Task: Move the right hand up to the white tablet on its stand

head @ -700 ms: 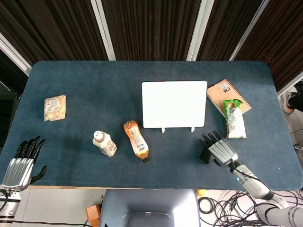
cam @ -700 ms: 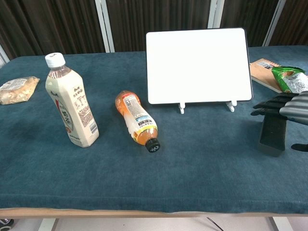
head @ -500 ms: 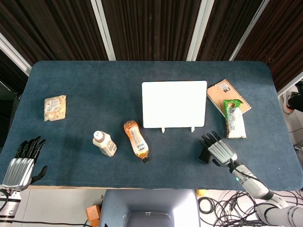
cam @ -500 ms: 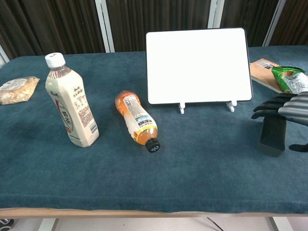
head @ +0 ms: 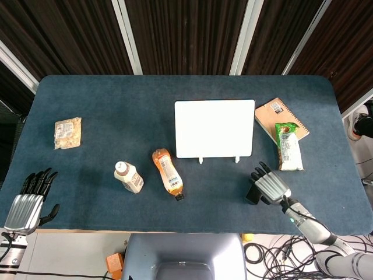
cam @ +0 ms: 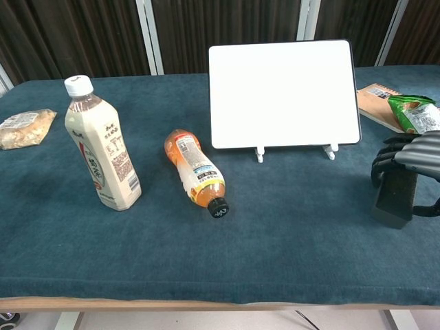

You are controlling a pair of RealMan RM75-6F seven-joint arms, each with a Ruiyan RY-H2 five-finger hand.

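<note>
The white tablet [head: 214, 128] stands upright on its small white stand [head: 218, 158] just right of the table's middle, and also faces the chest view as the white tablet [cam: 284, 93]. My right hand [head: 268, 185] hovers low in front of the tablet's right corner, a short gap from it. Its fingers [cam: 402, 155] curl down over a black block [cam: 394, 196] standing on the cloth, with the thumb beside the block. Whether the hand grips the block cannot be told. My left hand [head: 26, 207] hangs off the near left table edge, fingers spread, holding nothing.
An orange bottle [head: 167, 173] lies on its side left of the tablet, with an upright milk-tea bottle [head: 128, 177] further left. A brown notebook [head: 280, 116] and green snack bag [head: 289, 147] lie right of the tablet. A snack packet [head: 67, 132] rests far left.
The right hand's fingers, stretched out flat above the black block before, have curled down over it. The left hand has stayed still. Nothing else moved.
</note>
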